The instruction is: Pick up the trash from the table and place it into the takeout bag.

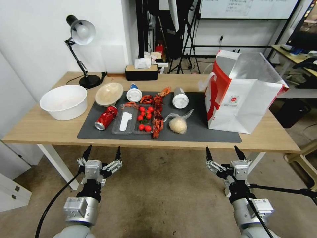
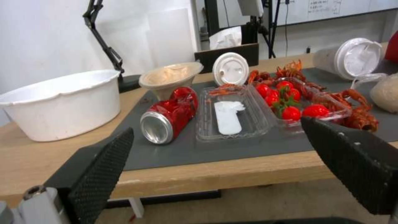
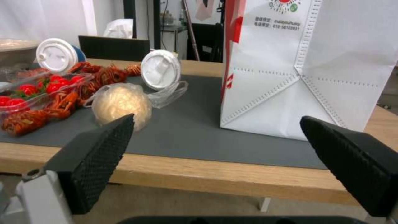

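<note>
Both arms hang low in front of the table (image 1: 43, 127), short of its near edge, holding nothing. Left gripper (image 1: 102, 153) fingers spread wide, facing the can (image 1: 106, 117); right gripper (image 1: 225, 152) also spread wide, facing the gap between the lump bag (image 1: 178, 124) and the takeout bag (image 1: 242, 92). All trash sits on the grey mat (image 1: 198, 132). Can: crushed, on its side, left end of the mat, closed end toward the robot. Beige bowl (image 1: 109, 94) tipped up just behind the can. Clear tray (image 1: 124, 123) beside the can, with a white piece in it; cherry tomatoes (image 1: 145, 118) in its other half. Crayfish shells (image 1: 157, 114) strung along the tray's right side. Two lidded cups lying on their sides at the back of the mat: left cup (image 1: 134, 95), right cup (image 1: 180, 98). Lump bag right of the shells, in front of the right cup. Takeout bag upright at the right end of the mat, mouth open. White tub (image 1: 64, 101) on bare wood left of the mat; lamp (image 1: 81, 49) behind it.
</note>
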`<state>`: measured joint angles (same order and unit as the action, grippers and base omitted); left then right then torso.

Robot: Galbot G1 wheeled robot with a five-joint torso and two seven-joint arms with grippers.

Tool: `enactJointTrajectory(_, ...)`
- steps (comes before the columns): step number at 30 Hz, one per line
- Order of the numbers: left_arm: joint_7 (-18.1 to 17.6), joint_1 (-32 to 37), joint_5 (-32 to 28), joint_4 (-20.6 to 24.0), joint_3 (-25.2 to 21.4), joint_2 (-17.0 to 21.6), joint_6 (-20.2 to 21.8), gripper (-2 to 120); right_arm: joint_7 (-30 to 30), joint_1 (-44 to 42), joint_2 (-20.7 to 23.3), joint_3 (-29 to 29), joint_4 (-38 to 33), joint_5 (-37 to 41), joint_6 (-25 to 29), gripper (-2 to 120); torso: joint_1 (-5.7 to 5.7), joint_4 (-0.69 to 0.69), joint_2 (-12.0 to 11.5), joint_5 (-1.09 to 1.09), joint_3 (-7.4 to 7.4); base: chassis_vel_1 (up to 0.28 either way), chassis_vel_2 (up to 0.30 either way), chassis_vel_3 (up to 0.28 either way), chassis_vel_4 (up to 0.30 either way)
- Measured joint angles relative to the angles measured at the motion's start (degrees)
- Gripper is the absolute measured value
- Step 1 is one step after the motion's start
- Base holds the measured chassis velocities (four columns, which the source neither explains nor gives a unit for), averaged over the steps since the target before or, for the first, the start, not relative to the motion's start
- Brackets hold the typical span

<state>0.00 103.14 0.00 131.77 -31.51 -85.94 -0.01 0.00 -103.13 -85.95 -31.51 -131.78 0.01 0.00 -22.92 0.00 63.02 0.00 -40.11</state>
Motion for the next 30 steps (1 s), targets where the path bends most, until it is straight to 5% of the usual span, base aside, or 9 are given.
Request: enactJointTrajectory(30, 0.0, 0.0, 0.0, 0.0, 0.0, 0.0, 0.0, 100, 0.0, 0.0, 0.0, 0.0, 0.0, 0.0, 0.0, 100, 0.0, 0.0, 0.0, 0.0, 0.0, 0.0, 0.0, 0.0, 0.0)
